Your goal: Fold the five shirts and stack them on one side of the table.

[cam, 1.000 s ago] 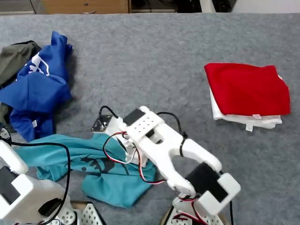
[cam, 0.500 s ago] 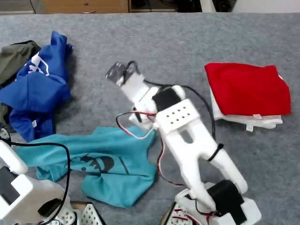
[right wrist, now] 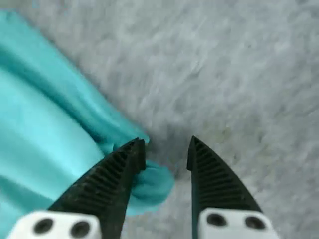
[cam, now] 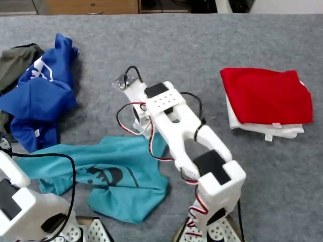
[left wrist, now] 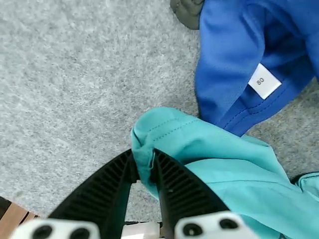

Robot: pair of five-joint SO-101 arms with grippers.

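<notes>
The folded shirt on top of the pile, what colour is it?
Red; the folded shirt shows best in the high view.

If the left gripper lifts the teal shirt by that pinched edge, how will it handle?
Likely floppy: the teal shirt lies in soft crumpled folds, so it should drape and trail from the left gripper. Probably light; its thin hem bunches between the shut jaws. It may drag rather than slide on the fuzzy grey table.

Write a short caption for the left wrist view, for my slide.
Left gripper pinching an edge of the teal shirt, beside the blue shirt, on the grey table.
</notes>
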